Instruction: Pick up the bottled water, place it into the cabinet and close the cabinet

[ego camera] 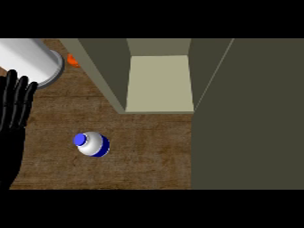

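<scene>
The bottled water (92, 144) stands on the wooden counter (141, 151), blue cap up, with no legible label. The left hand (4, 124) rests flat-fingered at the left edge, before the open cabinet (159, 82).

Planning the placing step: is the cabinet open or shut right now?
Open. The cabinet shows its pale inner shelf, with the door swung out at the right; the bottled water stands outside on the counter.

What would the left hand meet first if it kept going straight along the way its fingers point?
Probably the white cylinder with a grey rim: the open black left hand has its fingertips pointing up the view, just below that rim. Height is unclear, so it might pass under or beside it.
</scene>
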